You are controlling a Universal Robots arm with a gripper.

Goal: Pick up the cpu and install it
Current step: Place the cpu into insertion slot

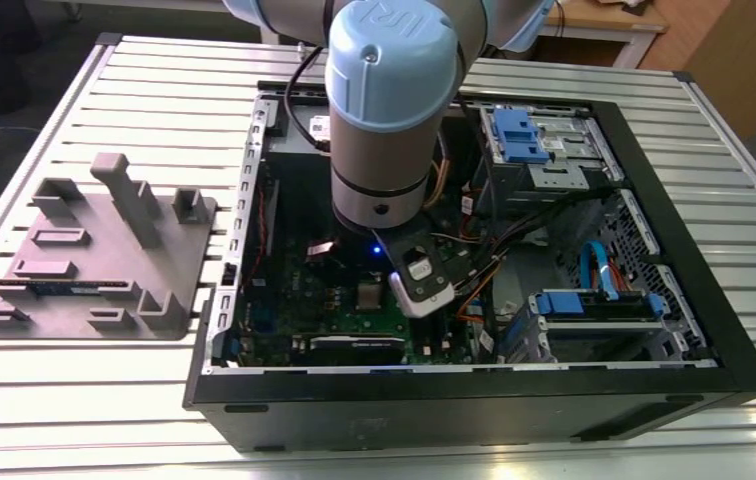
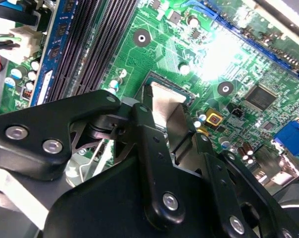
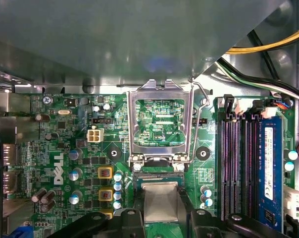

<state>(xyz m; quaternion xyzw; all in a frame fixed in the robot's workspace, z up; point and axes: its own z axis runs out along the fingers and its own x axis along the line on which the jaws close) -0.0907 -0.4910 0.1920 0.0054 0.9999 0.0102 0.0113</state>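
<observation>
The cpu (image 3: 161, 199), a thin silvery square, sits between my gripper's (image 3: 161, 214) two black fingers (image 3: 127, 218), just over the black socket (image 3: 158, 176) on the green motherboard (image 3: 65, 148). In the second wrist view the cpu (image 2: 167, 101) shows as a shiny plate with the gripper (image 2: 173, 133) shut on its sides. The hollow metal socket frame (image 3: 159, 124) stands flipped open beyond the socket, its lever (image 3: 201, 99) raised. In the exterior view the gripper (image 1: 414, 292) reaches down into the open computer case (image 1: 698, 380) over the motherboard (image 1: 331, 300).
Black memory slots (image 3: 236, 163) and a blue memory stick (image 3: 268, 168) lie beside the socket. Cables (image 3: 268, 47) and blue drive cages (image 1: 592, 305) crowd the case at the exterior view's right. A grey parts fixture (image 1: 98, 250) stands on the slatted table (image 1: 58, 400) at the exterior view's left.
</observation>
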